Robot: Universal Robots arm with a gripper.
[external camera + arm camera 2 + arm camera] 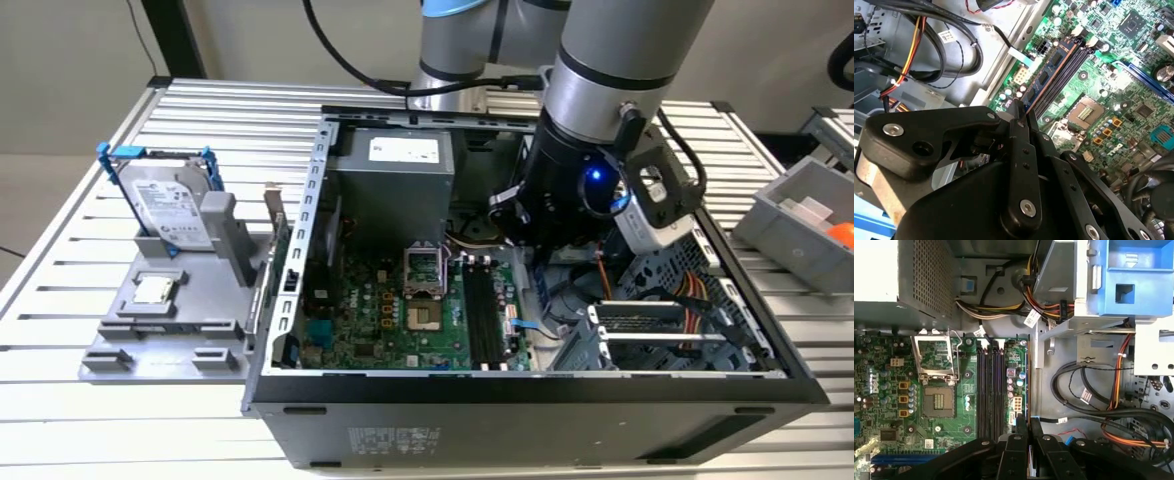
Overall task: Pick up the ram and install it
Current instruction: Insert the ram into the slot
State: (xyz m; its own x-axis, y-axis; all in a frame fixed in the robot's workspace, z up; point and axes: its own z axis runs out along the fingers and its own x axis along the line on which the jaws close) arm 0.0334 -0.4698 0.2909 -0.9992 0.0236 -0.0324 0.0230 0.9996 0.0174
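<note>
The ram [1046, 74] is a thin blue-green stick with black chips. It runs out from between my fingertips toward the far end of the board. In the first wrist view the ram [1027, 380] shows edge-on as a thin line, parallel to the long black slots [990, 390] and on their side nearest the board's edge. My gripper [1021, 111] is shut on the ram, and in the first wrist view the gripper [1028, 422] has one finger on each flat side. I cannot tell whether the stick touches a slot. In the exterior view the arm's wrist [587, 190] reaches down into the open computer case [534, 385].
The CPU socket [936, 400] lies beside the slots, with the power supply [394, 185] behind it. Cable bundles [1094, 395] and a blue drive cage [1134, 275] crowd the other side. Outside the case, a hard drive in a blue frame [167, 205] stands on a grey fixture [174, 320].
</note>
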